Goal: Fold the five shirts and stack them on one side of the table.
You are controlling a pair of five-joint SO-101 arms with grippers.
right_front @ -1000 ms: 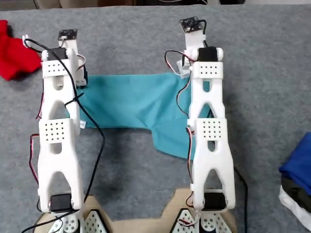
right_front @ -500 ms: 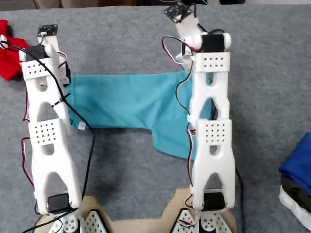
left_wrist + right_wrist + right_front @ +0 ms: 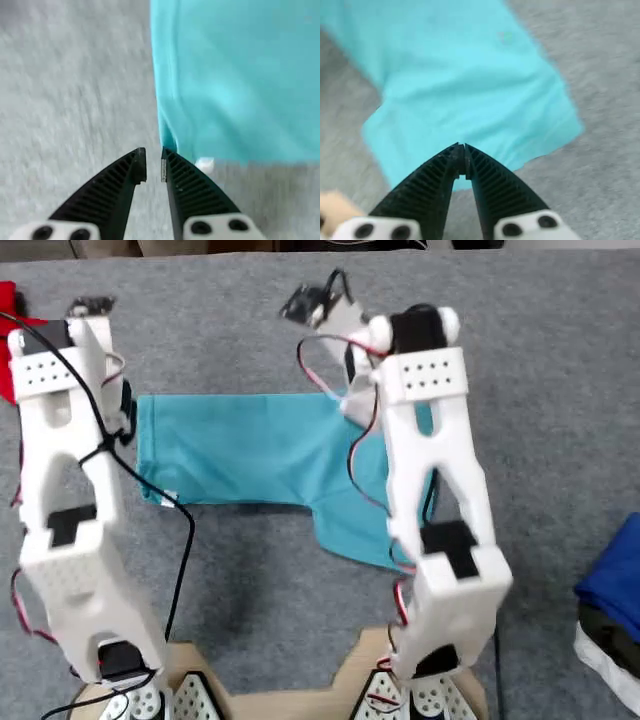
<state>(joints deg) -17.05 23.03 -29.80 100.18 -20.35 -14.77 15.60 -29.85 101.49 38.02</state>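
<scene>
Step in hand: likely the fold of the teal shirt (image 3: pixel 250 450), which lies flat on the bench (image 3: pixel 560 390) between the two arms.
Left gripper (image 3: pixel 153 167): narrow, only a slit between the tips, nothing held. The shirt's side hem lies just ahead of the tips, touching or nearly touching one of them.
Right gripper (image 3: pixel 461 152): tips pressed together, holding nothing, above the shirt. A loose corner of the cloth lies just beyond the tips.
Doing it well: probably widen each gripper before going down and pinch right at the hem, taking all layers. Lift both ends evenly so the cloth does not skew, then lay edge on edge.
Shirt fabric: thin, soft, matte knit. It looks limp and should drape and slide easily.
Shirt shape: a long flat band with a stitched hem, and a sleeve-like flap sticking out toward the right arm's base.
Bench surface: grey and felt-like. Its nap may drag on the cloth.
Other cloth: a red piece (image 3: pixel 10 340) out past the left gripper, and a blue bundle (image 3: pixel 612 580) well off to the right arm's outer side.
</scene>
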